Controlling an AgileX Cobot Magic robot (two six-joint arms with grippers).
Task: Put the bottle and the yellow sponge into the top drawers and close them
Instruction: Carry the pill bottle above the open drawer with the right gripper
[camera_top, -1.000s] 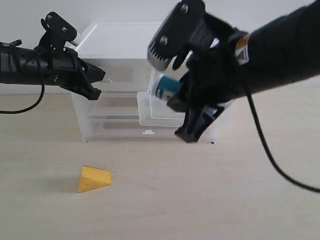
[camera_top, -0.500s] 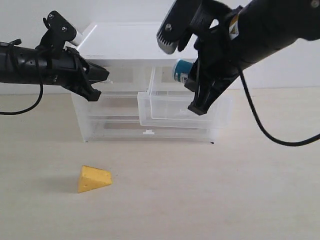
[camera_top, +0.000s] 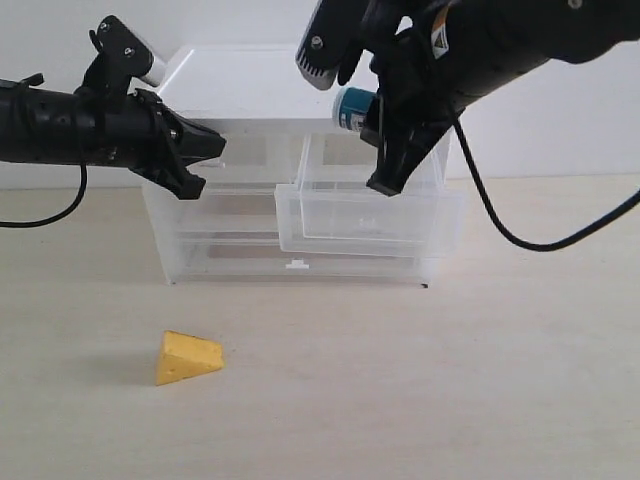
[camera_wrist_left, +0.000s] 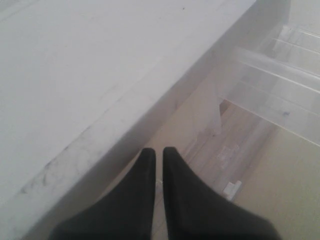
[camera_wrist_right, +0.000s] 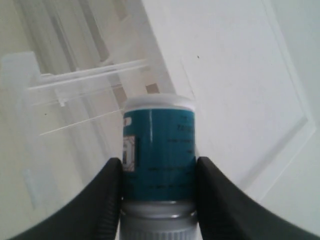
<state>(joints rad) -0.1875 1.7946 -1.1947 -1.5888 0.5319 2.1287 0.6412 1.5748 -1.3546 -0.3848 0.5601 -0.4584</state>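
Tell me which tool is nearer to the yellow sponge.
Left. The left tool hangs shut above the yellow sponge, by the cabinet. The right tool holds the bottle farther off, over the open drawer.

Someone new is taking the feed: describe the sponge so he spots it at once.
Find the white cabinet at the back of the table. On the tabletop in front of its left end lies the sponge. It is a yellow cheese-shaped wedge, the only loose thing lying there.
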